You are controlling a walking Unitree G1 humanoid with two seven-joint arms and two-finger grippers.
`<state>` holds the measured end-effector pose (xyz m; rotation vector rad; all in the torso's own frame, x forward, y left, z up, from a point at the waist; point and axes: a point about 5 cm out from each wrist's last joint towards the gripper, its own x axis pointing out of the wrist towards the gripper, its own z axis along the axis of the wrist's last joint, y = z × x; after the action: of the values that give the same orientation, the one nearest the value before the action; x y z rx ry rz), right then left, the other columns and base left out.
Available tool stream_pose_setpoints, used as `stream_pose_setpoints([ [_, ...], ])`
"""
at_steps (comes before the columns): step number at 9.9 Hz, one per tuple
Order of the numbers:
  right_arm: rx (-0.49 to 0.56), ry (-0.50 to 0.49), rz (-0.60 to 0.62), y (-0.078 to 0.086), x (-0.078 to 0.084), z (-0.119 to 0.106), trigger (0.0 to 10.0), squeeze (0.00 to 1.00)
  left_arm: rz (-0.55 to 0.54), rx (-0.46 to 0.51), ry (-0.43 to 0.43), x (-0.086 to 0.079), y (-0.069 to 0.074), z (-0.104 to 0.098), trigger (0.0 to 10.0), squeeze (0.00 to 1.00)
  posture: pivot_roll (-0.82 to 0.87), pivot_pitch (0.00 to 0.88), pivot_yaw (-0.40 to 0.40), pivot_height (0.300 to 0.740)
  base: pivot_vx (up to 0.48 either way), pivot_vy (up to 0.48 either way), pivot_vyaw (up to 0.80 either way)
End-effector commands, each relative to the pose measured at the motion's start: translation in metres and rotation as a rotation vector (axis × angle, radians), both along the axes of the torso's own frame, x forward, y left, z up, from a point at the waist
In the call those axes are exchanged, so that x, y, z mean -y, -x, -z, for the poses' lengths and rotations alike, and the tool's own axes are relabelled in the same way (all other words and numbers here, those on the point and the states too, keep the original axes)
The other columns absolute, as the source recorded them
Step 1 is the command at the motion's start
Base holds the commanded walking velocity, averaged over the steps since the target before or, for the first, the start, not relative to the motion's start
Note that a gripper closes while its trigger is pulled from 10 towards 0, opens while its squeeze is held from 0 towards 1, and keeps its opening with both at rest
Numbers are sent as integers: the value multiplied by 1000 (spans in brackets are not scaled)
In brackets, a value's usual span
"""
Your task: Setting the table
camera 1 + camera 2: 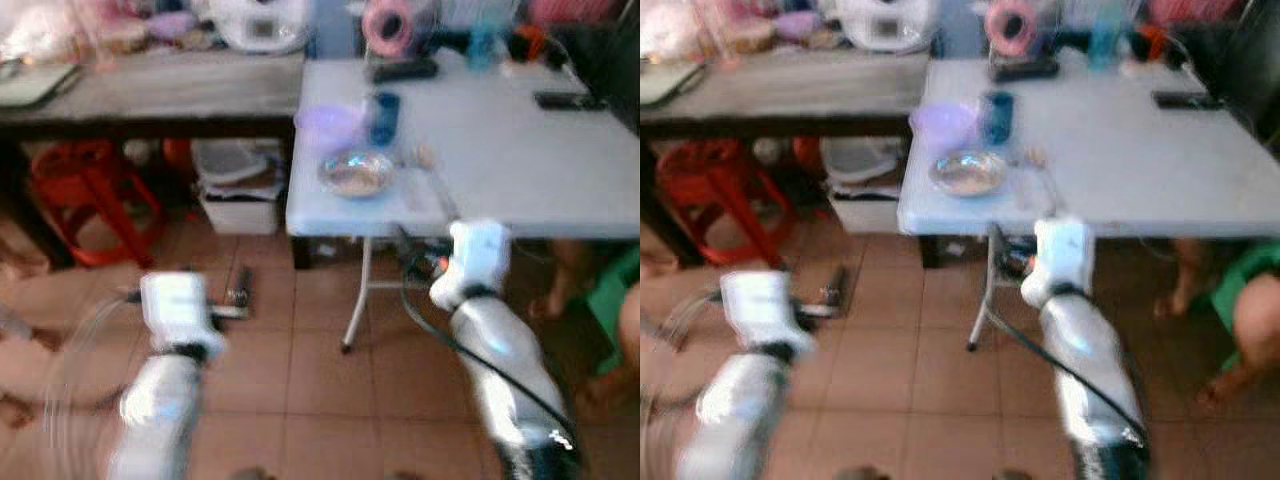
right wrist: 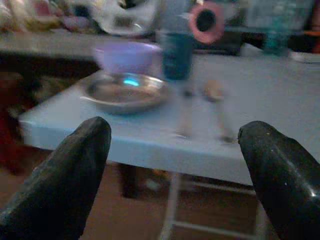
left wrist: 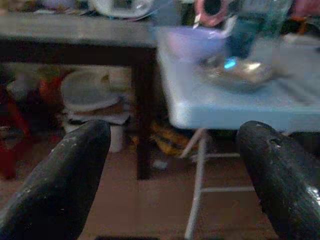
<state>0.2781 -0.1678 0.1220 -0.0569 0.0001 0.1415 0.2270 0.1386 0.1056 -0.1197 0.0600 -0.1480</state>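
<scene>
Left eye view, blurred. We stand on the tiled floor [image 1: 300, 400], short of a white folding table [image 1: 520, 170]. Near its front left corner sit a metal plate [image 1: 354, 174], a lilac bowl [image 1: 328, 124] behind it, and a dark blue cup [image 1: 384, 116] beside the bowl. Pale cutlery, probably a spoon [image 1: 432, 165], lies just to the right of the plate; the blur leaves the pieces uncertain. A dark wooden bench [image 1: 150, 90] adjoins the table on the left, with a red stool [image 1: 85, 195] beneath it. A person's leg [image 1: 630, 330] shows at the right edge.

Right eye view. Same layout. Both arms are raised forward, the right one nearer the table's front edge, the left one over open floor.

Left wrist view. The left gripper [image 3: 172, 170] has its fingers spread wide with nothing between them, aimed at the table's corner and leg, at about edge height.

Right wrist view. The right gripper [image 2: 175, 170] is likewise spread and empty, facing the plate, bowl, cup and cutlery across the table edge, not touching anything.

Progress, as judged: one place looks partly laid, with plate, bowl, cup and cutlery grouped together. Neither gripper carries an item, so any further placing or straightening remains. We cannot tell what final arrangement is wanted.
</scene>
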Motion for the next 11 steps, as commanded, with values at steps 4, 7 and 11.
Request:
stream_pose_setpoints([
  [4,40,-23,-19,-3,-11,-9,10000,0,-27,5,-9,-11,1,-3,10000,0,66,44,53,740,76,-92,0],
  [7,46,-24,-17,-3,-11,-10,10000,0,-22,22,-5,-11,0,-6,10000,0,66,46,55,740,95,0,0],
  [11,55,-18,-23,-2,-12,-12,10000,0,-19,25,4,-9,0,-8,10000,0,64,50,54,740,309,0,0],
])
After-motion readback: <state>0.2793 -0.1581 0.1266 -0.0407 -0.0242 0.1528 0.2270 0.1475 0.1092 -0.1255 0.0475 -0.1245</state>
